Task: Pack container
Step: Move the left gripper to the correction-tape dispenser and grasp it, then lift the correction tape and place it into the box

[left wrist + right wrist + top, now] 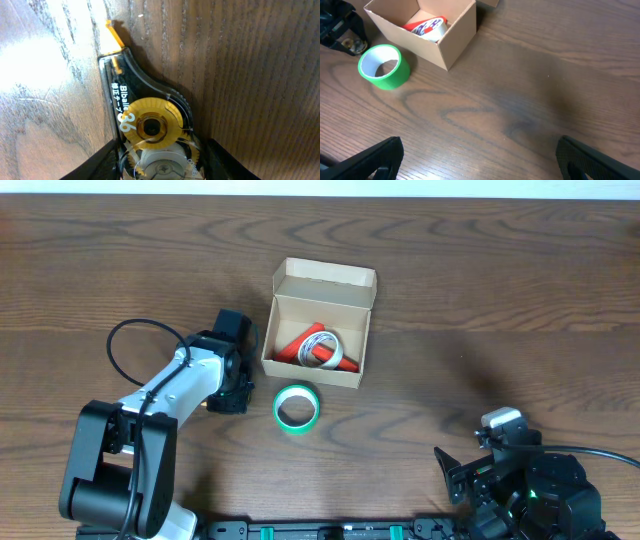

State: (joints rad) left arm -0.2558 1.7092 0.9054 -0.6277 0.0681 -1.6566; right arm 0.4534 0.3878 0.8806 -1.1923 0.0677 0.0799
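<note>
- Two items already sit in the container (pixel 320 307), as I read the overhead view: something red (pixel 298 346) and a white coil (pixel 327 344). It stands open mid-table, its flap lid (pixel 325 274) folded back on the far side.
- Two more things look left to pack. A green tape roll (pixel 280 409) lies flat on the table just in front of the box, and my left gripper (pixel 230 385) is low over a spot to the box's left. I judge the job roughly half done, with the lid yet to close.
- My right gripper (pixel 455 470) is parked near the table's front edge, well apart from the box.
- Left wrist view: a black correction tape dispenser (pixel 145 120) with a yellow gear lies flat on the wood. The left gripper (pixel 161 149) straddles its rear end, and the fingers (pixel 95 167) are close against its sides. I cannot tell whether they actually pinch it.
- Right wrist view: the right gripper (pixel 479 150) is spread wide with nothing but bare table between its tips.
- From here the container (pixel 452 47) is plain tan cardboard with clean, undented walls. The red and white contents (pixel 425 25) lie below the rim, and there looks to be room inside. The green tape roll (pixel 395 75) is beside its front corner.
</note>
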